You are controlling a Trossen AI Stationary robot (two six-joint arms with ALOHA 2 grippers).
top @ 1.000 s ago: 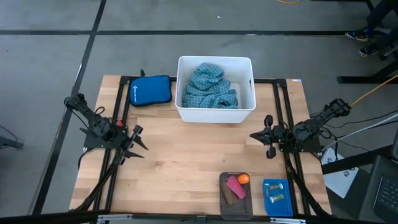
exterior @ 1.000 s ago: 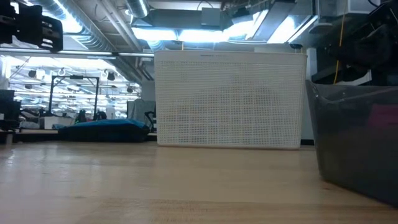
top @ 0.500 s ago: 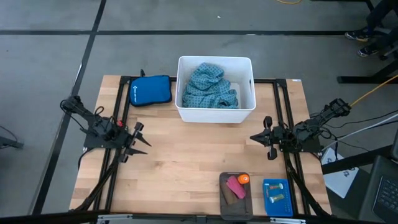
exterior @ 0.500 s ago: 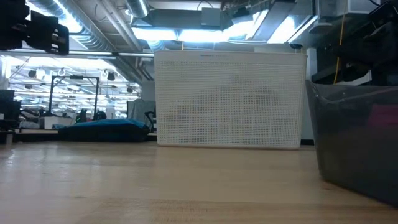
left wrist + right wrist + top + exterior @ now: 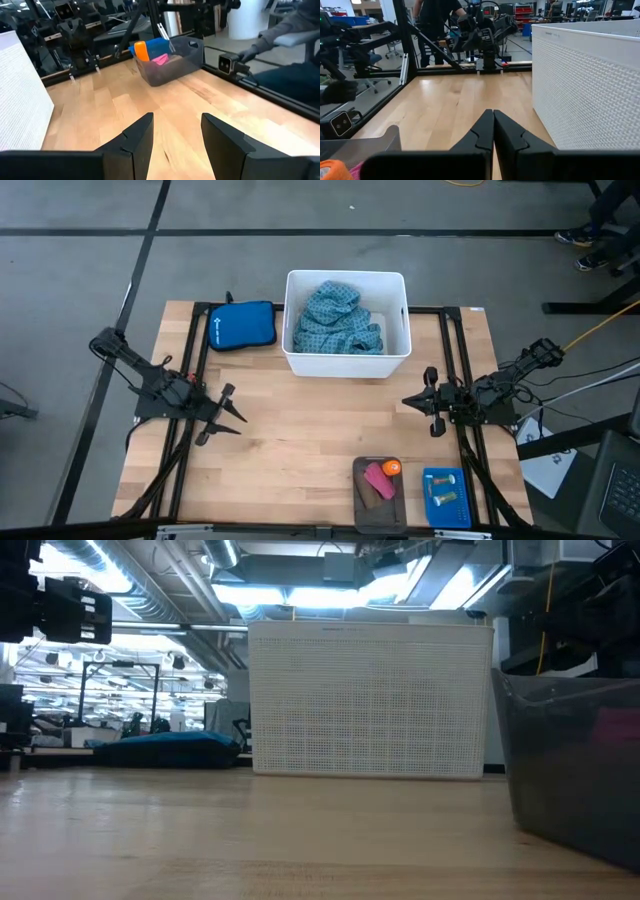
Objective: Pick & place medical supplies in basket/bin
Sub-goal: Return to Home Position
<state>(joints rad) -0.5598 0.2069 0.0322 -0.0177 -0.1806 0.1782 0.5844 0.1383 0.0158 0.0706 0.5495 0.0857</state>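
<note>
Left gripper [image 5: 231, 410]: over table's left side, fingers apart, nothing between them. Right gripper [image 5: 407, 398]: over right side, fingers pressed together, empty. Teal dotted cloth [image 5: 337, 320]: bunched inside white tub [image 5: 345, 363] at middle of back edge. Blue zip pouch [image 5: 242, 326]: just beside tub, toward back left corner. Dark-grey tray [image 5: 359, 492]: at front edge, right of centre, holding pink piece [image 5: 378, 482] and orange piece [image 5: 391, 468] side by side. Blue basket [image 5: 446, 472]: just beside tray, toward front right corner, holding tan pieces [image 5: 446, 499].

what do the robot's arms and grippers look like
Both arms are black, slim and built of jointed links. The left gripper and right gripper are black too, each with two flat, angular fingers that taper to blunt tips and sit on a wide cross-bar. No markings show.
</note>
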